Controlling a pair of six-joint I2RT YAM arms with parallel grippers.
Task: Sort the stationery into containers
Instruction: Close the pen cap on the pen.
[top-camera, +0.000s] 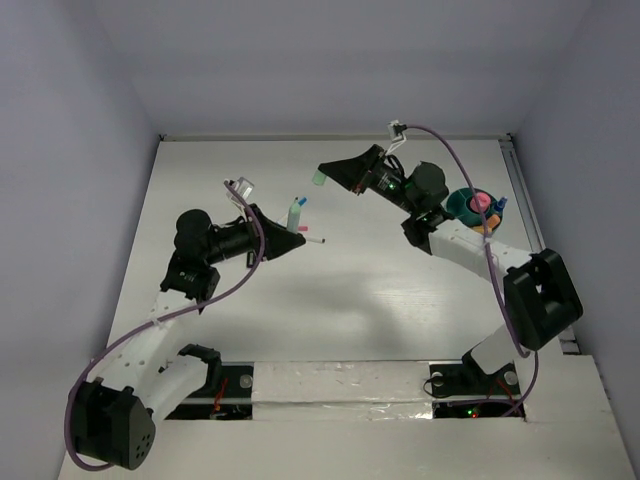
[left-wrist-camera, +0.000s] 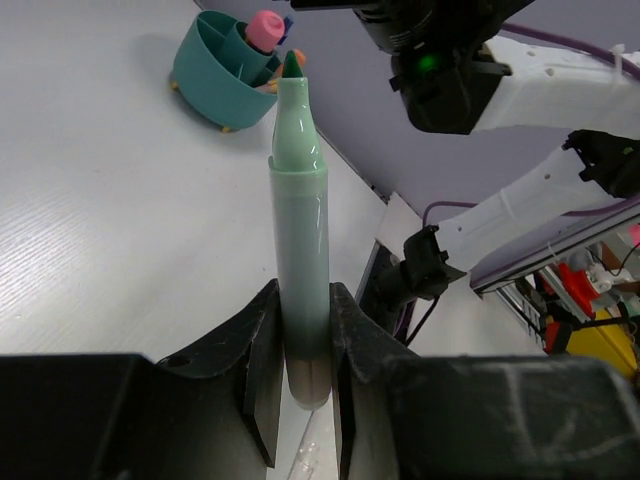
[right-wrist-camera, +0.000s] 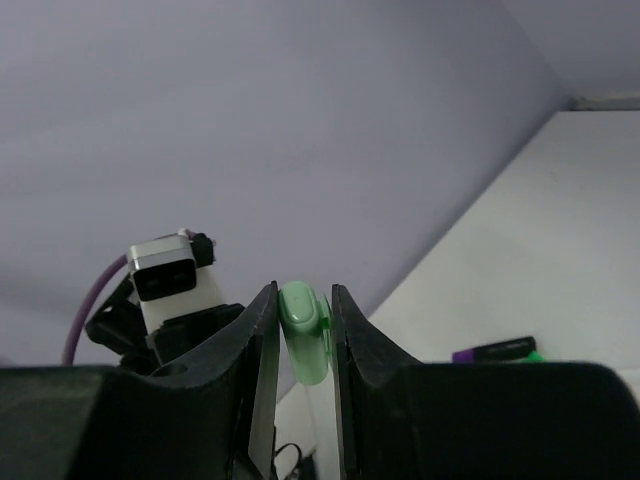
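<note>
Left gripper (left-wrist-camera: 303, 300) pinches the pale green pen (left-wrist-camera: 298, 200) at its tail end, upright mid-frame with its tip bare. Right gripper (right-wrist-camera: 302, 300) is clamped narrow on a small green cap-like piece (right-wrist-camera: 304, 350). Risks, as I judge: the tail-only grip lets the pen pivot or slip, and the teal holder (left-wrist-camera: 200, 80), upper left, sits well apart.

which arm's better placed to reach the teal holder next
Right, probably: the teal holder sits beside its forearm; the left gripper, shut on the green pen, is farther away.
</note>
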